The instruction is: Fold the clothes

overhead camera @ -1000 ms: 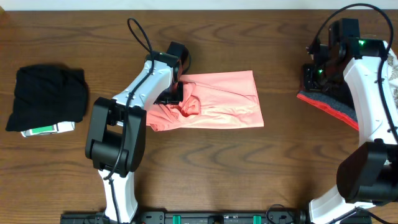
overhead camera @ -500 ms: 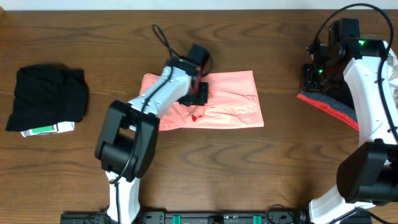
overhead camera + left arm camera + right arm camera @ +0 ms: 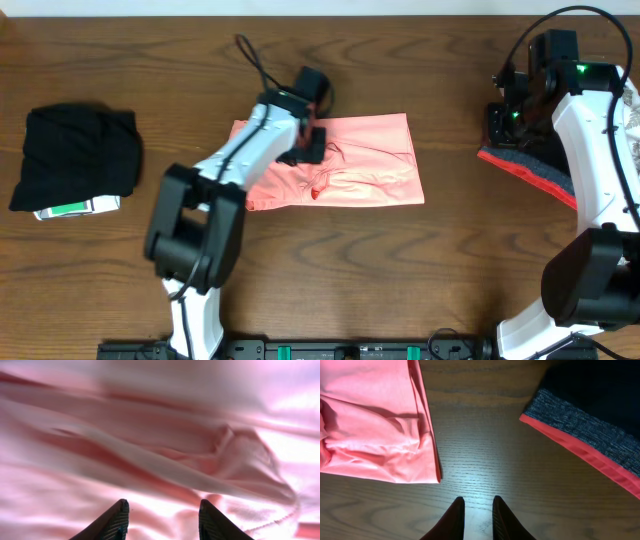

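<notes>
Left gripper [image 3: 161,519], jaws spread and pinching nothing, hangs just above the salmon-pink T-shirt [image 3: 365,172] lying rumpled in the middle of the table [image 3: 330,280], where closing on the bunched ridge could snag one layer and drag the fold crooked.

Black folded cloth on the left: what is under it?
A white-and-green flat item pokes out beneath the lower edge of the black folded cloth. Its rest is covered, so unidentifiable.

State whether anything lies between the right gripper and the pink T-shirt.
Nothing visible. Only bare table lies between the right gripper and the pink T-shirt; the grey, red-trimmed garment sits on the other side.
</notes>
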You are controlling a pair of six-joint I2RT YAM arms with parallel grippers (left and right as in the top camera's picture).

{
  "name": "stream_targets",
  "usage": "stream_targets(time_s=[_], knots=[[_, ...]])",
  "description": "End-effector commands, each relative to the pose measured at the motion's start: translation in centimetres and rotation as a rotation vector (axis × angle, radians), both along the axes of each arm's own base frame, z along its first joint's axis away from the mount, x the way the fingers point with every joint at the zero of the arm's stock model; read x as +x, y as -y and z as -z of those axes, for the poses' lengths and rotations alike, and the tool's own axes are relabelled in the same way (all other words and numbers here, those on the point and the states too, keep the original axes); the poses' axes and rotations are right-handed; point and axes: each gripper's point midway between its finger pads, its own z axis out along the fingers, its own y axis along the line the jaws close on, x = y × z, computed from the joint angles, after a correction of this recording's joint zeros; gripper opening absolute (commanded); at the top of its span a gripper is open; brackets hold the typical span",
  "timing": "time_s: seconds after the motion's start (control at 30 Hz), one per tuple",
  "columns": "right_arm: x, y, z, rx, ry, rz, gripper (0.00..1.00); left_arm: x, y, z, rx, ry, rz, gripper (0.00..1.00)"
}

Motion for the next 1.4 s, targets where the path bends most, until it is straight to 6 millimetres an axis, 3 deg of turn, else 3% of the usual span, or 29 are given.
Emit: stream_targets(time_s=[0.0,0.1,0.2,0.33,0.47,0.53,0.8,0.93,1.37], knots=[[0.1,0.1,-1.0,0.008,0.025,0.010,0.19,2.1,-2.3,-6.4,-0.009,0.165,-0.041,0.47],[-0.3,-0.1,-0.9,0.018,0.008,0.009,0.21,2.0,-4.3,-8.7,-0.005,0.203,-0.084,0.46],[-0.7,-0.4,-0.3,0.037,-0.015,0.007,0.24,1.6,-7.7,-10.2,0.060,0.218,-0.152,0.47],[-0.9,-2.9,1.8,0.186,-0.030,-0.032,0.36,1.2,-11.3,-10.1,0.091,0.183,-0.256,0.47],[-1.7,-4.7,5.1,0.295,-0.066,-0.046,0.41,1.3,-13.3,-9.5,0.099,0.162,-0.306,0.48],[-2.0,-6.1,6.6,0.376,-0.073,-0.068,0.43,1.4,-13.7,-9.1,0.103,0.154,-0.316,0.50],[-2.4,-9.5,9.0,0.528,-0.057,-0.118,0.55,1.4,-13.8,-8.9,0.106,0.147,-0.317,0.51],[-2.5,-10.1,10.0,0.514,-0.065,-0.116,0.60,1.3,-13.8,-8.8,0.107,0.143,-0.317,0.51],[-1.5,-9.7,16.7,0.446,-0.124,-0.072,0.69,1.2,-13.8,-8.8,0.108,0.139,-0.316,0.58]])
